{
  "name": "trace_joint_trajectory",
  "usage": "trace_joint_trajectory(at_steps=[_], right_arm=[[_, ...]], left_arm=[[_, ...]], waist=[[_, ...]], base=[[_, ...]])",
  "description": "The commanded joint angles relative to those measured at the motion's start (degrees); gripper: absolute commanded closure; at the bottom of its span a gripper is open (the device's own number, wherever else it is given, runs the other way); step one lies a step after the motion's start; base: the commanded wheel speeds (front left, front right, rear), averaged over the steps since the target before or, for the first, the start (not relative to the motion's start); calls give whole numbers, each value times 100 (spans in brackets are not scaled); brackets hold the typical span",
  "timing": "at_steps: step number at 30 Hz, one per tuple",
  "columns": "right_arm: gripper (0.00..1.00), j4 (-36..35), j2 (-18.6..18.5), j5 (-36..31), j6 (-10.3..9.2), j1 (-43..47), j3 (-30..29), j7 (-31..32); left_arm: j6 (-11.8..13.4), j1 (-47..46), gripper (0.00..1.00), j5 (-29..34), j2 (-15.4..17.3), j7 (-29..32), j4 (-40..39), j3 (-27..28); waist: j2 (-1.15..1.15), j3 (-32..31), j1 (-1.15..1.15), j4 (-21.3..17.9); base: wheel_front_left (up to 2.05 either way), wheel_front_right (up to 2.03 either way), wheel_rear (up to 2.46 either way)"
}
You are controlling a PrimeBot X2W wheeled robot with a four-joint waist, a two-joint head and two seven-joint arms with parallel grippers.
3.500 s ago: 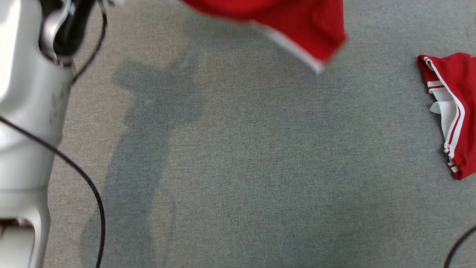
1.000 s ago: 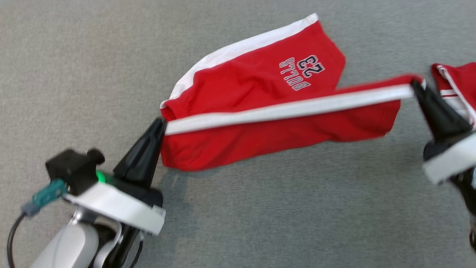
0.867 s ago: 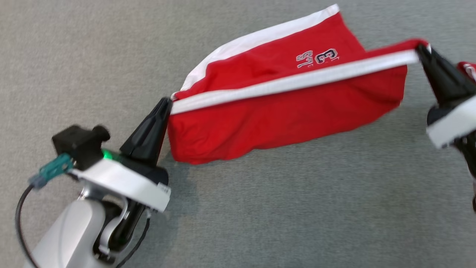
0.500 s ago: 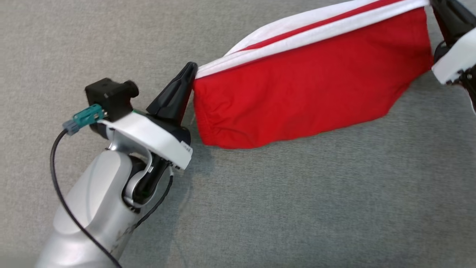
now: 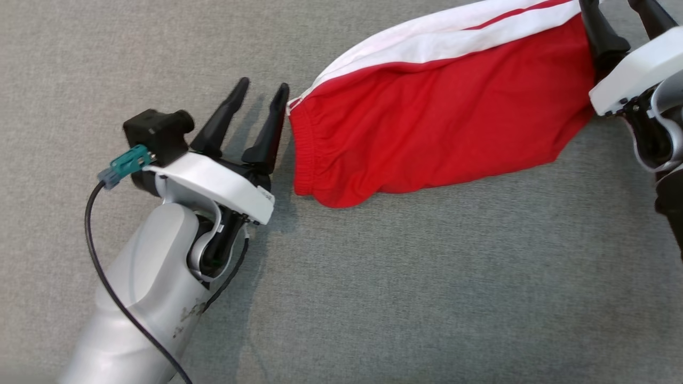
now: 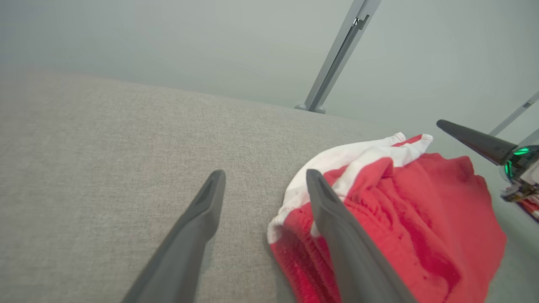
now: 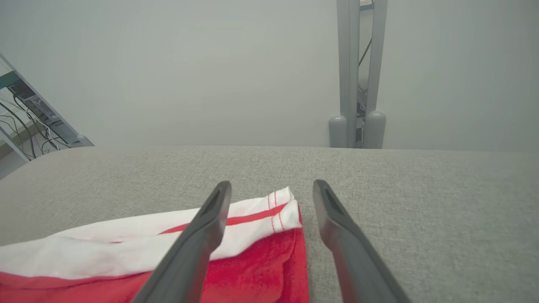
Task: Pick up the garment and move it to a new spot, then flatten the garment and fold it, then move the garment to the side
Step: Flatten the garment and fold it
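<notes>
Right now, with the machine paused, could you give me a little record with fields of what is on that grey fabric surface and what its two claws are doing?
Surface: grey woven fabric surface
Garment: red shorts with white side stripes, lying on the surface, slightly rumpled
Garment ends: elastic waistband toward the left gripper, leg hem toward the right gripper
Left gripper: open, holding nothing, just beside the waistband
Right gripper: open, holding nothing, fingers straddling the hem corner
Fold: not yet done

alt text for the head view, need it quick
A red garment with white stripes lies on a grey fabric surface, with the left pincer open beside its elastic waistband and the right pincer open at its opposite end.
</notes>
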Motion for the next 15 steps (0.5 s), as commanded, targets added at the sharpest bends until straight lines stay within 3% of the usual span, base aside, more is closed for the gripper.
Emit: trace_joint_trajectory(at_steps=[1, 9, 15], right_arm=[[0, 25, -7, 45, -2, 85, 41, -147], [0, -269, 9, -50, -2, 584, 175, -1030], [0, -1500, 112, -867, -2, 1545, -716, -1082]], left_arm=[[52, 62, 0, 41, 51, -77, 19, 55], [601, 674, 0, 456, 201, -392, -514, 668], [899, 1439, 0, 1236, 214, -393, -1623, 1490]], waist=[[0, -53, 0, -80], [0, -286, 0, -378], [0, -536, 0, -567]], base=[[0, 0, 0], [0, 0, 0], [0, 0, 0]])
